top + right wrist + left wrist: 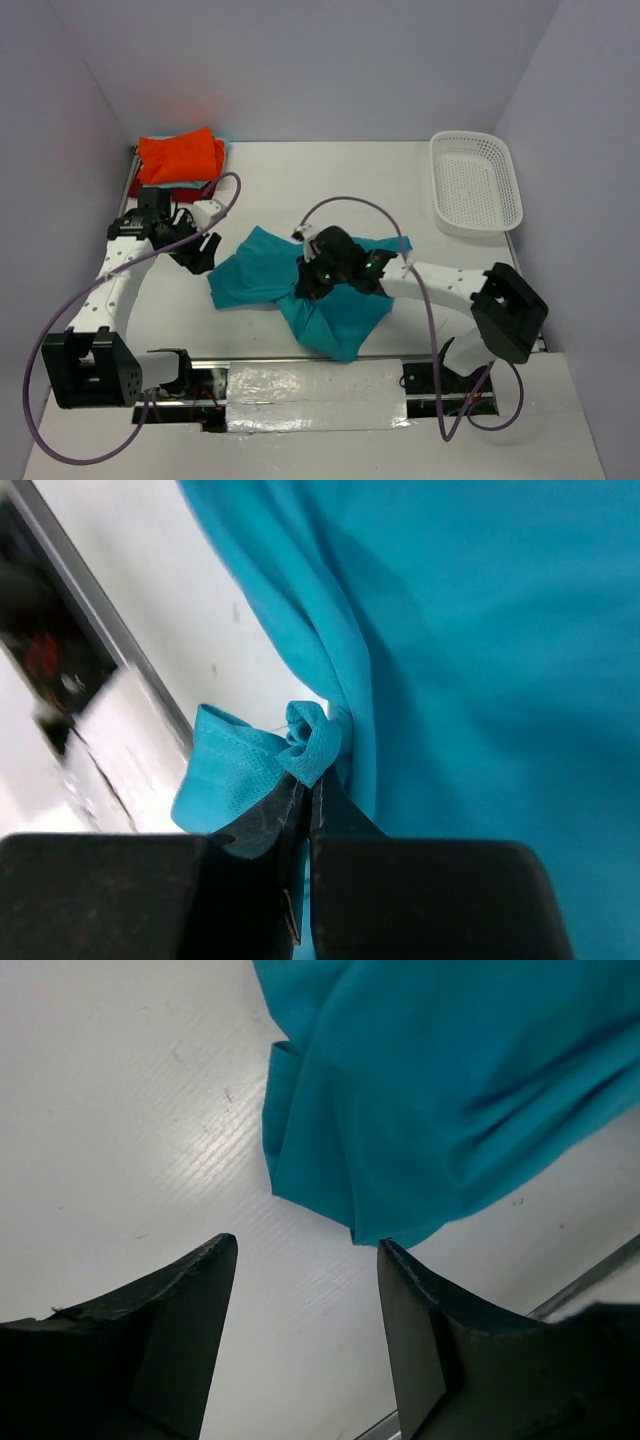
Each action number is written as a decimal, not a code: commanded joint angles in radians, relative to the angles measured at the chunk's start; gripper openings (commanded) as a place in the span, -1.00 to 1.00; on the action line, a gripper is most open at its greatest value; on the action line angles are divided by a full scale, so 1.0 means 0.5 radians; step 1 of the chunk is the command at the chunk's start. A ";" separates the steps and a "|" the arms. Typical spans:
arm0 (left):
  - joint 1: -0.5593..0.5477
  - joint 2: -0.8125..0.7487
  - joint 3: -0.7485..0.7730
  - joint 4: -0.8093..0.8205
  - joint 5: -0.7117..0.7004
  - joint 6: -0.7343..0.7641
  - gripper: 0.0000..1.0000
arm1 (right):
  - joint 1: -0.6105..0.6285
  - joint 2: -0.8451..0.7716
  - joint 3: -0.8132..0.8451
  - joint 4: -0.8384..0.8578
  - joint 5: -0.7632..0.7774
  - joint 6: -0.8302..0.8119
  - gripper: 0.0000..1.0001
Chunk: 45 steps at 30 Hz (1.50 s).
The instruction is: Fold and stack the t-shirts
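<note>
- At the centre of the table (330,185), the teal t-shirt (250,272) lies crumpled, stretched left to right.
- Right gripper (306,792) is clamped on a bunched fold near its middle.
- Left gripper (306,1260) hangs open-jawed and empty, just off its left edge.

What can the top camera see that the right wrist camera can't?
Only the top view shows the orange shirt lying in the far left corner, the white basket and the left gripper. Only the right wrist view shows, close up, the right gripper shut on a bunched fold of cloth. Both show the teal shirt and the white table.
</note>
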<state>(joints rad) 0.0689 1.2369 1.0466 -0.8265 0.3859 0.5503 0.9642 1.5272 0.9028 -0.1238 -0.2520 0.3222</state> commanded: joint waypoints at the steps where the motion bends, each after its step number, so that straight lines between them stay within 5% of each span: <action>1: -0.027 -0.185 -0.126 0.036 0.038 0.215 0.44 | -0.258 -0.295 -0.047 0.161 -0.183 0.165 -1.00; 7: -0.088 -0.238 -0.170 0.199 0.023 0.222 0.50 | -0.844 -0.569 -0.048 0.171 -0.456 0.215 -1.00; 14: -0.878 -0.115 -0.543 0.634 -0.494 -0.081 0.55 | -1.072 -0.407 0.167 0.018 -0.551 0.132 -1.00; 17: -1.048 0.023 -0.614 0.812 -0.676 -0.146 0.59 | -1.136 -0.346 0.164 0.085 -0.585 0.190 -1.00; 26: -1.077 0.517 -0.378 0.920 -0.741 -0.389 0.56 | -1.324 -0.247 0.170 0.186 -0.650 0.304 -1.00; 29: -1.077 0.539 -0.323 0.917 -0.744 -0.413 0.32 | -1.321 -0.253 0.182 0.153 -0.622 0.276 -1.00; 32: -1.073 0.511 -0.274 0.898 -0.762 -0.395 -0.44 | -1.339 -0.275 0.207 0.091 -0.610 0.236 -1.00; 33: -1.070 0.493 -0.262 0.877 -0.841 -0.386 -0.99 | -1.354 -0.287 0.219 0.067 -0.604 0.224 -1.00; 45: -0.929 -0.307 0.673 -0.241 -0.646 0.193 -1.00 | -1.447 -1.222 0.756 -0.758 -0.370 -0.163 -1.00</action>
<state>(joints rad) -0.3958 1.1946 1.2675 -0.7139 0.0032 0.5278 0.2443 1.0805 1.1839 -0.3954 -0.4683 0.3195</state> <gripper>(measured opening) 0.043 0.019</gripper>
